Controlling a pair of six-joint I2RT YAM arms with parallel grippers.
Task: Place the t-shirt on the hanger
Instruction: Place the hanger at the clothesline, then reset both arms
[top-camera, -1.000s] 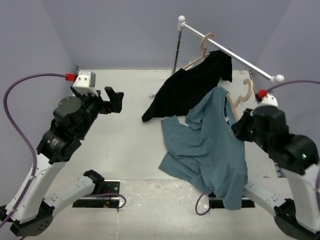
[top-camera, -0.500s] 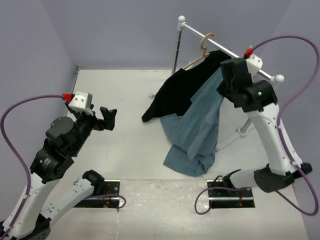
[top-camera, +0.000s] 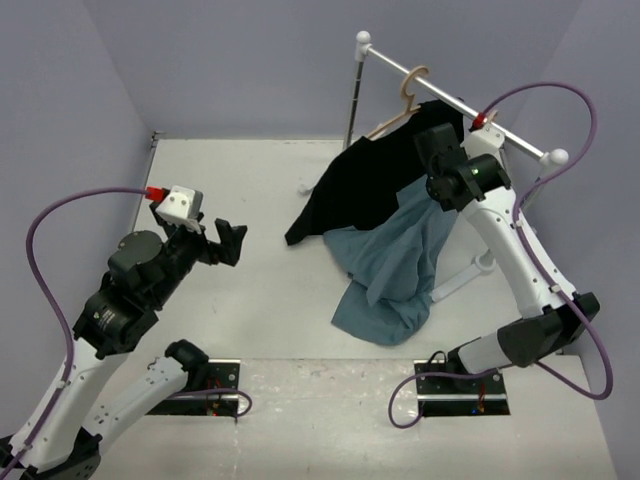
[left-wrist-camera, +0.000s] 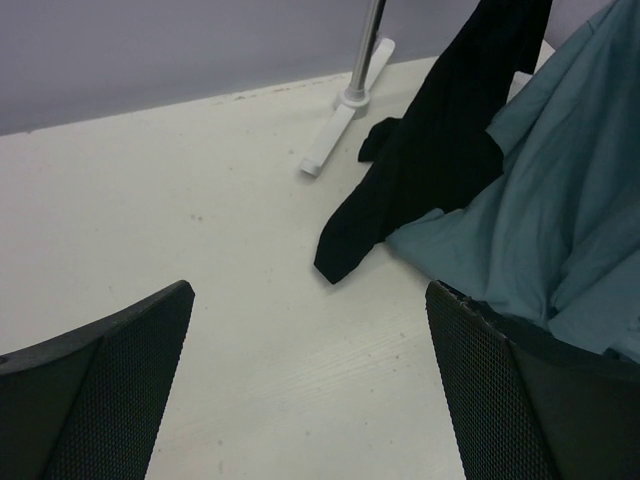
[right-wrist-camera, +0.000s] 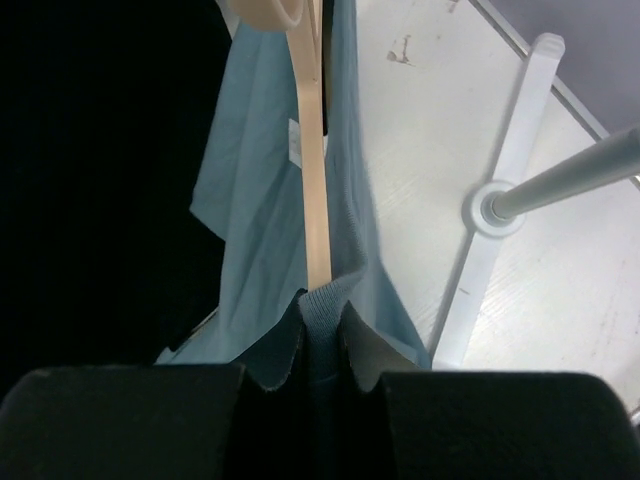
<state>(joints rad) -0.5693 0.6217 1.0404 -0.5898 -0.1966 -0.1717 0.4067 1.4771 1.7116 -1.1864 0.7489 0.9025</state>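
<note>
Right hand (right-wrist-camera: 322, 335) pinches ribbed t-shirt (right-wrist-camera: 255, 190) collar by flat beige hanger (right-wrist-camera: 314, 170); left hand (left-wrist-camera: 310, 395) wide

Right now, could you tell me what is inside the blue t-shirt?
The hanger runs into the t-shirt, whose collar the right gripper pinches; fabric hides where the hanger ends.

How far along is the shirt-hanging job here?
Done: the hanger appears slipped inside the t-shirt. In hand: the right gripper pinches its collar against the hanger, raised beside the rail; the left gripper is open, idle. Left: its lower part lies bunched on the table; hanging unconfirmed.
</note>
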